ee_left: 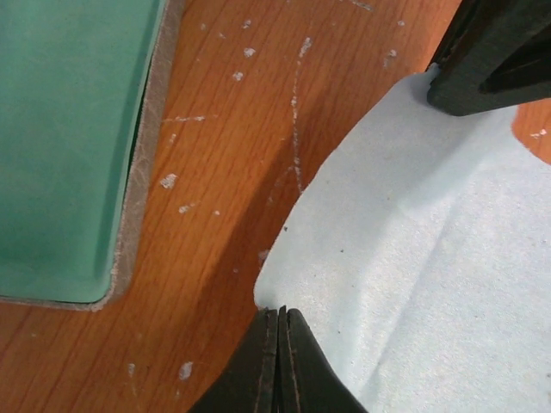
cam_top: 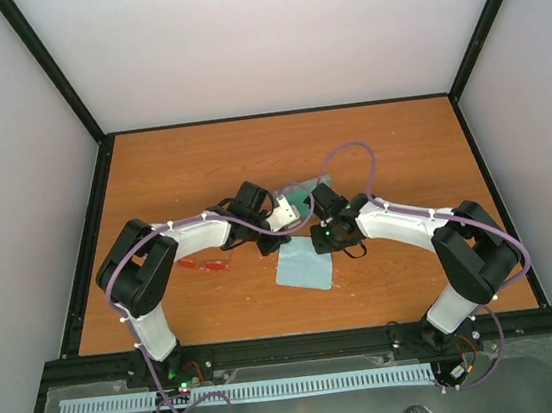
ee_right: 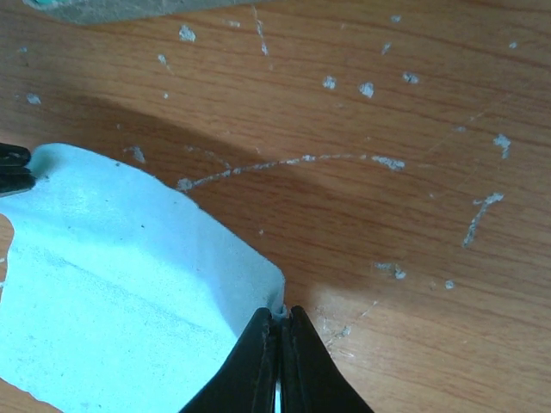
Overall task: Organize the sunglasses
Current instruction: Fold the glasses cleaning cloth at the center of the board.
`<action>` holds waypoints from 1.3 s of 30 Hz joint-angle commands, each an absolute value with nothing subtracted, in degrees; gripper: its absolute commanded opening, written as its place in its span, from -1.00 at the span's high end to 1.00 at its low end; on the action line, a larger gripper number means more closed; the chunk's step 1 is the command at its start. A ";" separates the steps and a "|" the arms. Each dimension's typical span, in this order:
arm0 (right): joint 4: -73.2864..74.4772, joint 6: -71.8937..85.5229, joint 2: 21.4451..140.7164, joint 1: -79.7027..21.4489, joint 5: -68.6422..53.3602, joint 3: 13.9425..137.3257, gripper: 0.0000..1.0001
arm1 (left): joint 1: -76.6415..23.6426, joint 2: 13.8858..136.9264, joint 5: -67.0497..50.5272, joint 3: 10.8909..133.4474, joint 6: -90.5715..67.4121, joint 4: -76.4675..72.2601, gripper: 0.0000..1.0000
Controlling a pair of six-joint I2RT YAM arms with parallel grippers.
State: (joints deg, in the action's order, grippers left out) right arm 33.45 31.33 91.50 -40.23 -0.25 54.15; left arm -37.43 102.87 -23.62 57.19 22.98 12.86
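No legible text, label, brand, number or sign on anything in view.

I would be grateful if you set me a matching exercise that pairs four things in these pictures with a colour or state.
Things:
1. sunglasses
2. cloth
3. case
4. left claw

Colour or state:
A. green inside
B. shut on a corner of the cloth
C. red-orange frame
D. light blue

Pairs: 1-C, 2-D, 3-A, 4-B
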 commanded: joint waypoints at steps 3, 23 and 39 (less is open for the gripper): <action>32.84 31.33 89.30 -40.69 -0.71 52.09 0.94 | -38.06 99.16 -25.90 57.63 21.39 16.57 0.99; 27.71 32.34 86.22 -41.60 -9.09 45.44 0.94 | -40.35 93.92 -28.38 51.88 20.46 18.49 0.99; 25.23 33.63 83.96 -42.45 -11.83 41.16 0.73 | -41.39 91.72 -29.44 49.02 20.39 19.84 0.99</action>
State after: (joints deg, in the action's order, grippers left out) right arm 26.65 32.69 86.17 -41.80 -11.40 42.48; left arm -40.49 93.45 -28.27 49.45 21.04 18.52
